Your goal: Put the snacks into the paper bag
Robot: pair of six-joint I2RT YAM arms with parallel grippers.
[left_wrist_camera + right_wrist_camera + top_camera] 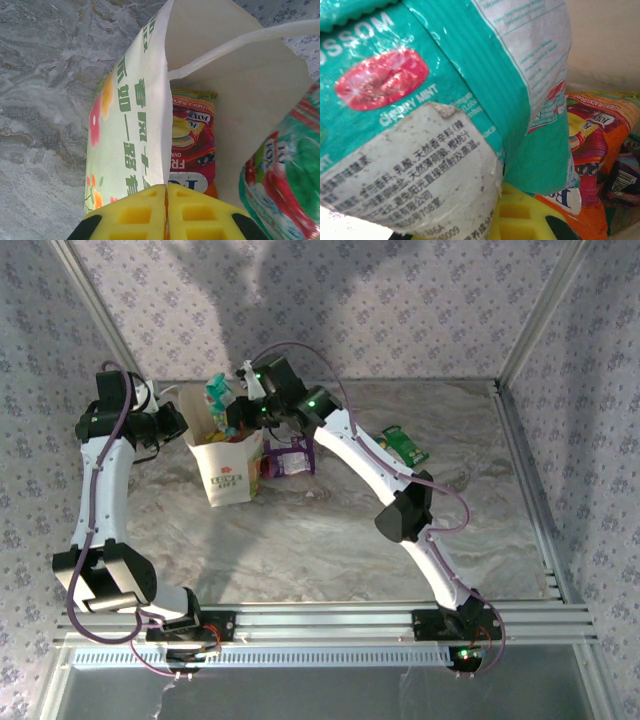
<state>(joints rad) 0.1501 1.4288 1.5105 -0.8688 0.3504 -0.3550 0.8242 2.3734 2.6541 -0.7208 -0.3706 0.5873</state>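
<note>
Left gripper [166,210]: fingers pressed together, the paper bag [228,472] pinched by its 9 o'clock rim.
Paper bag: stood open at the table's [330,550] 10 o'clock; orange packet [192,142] seen inside.
Teal packet [217,392]: clamped over the bag mouth by the fully closed right gripper [234,412].
Purple packet [292,458]: laid just at the bag's 3 o'clock.
Green packet [405,445]: laid at the table's 2 o'clock.

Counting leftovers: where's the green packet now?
Top view: the green packet lies on the table right of centre toward the far edge, just beyond the right arm, well right of the paper bag.
</note>
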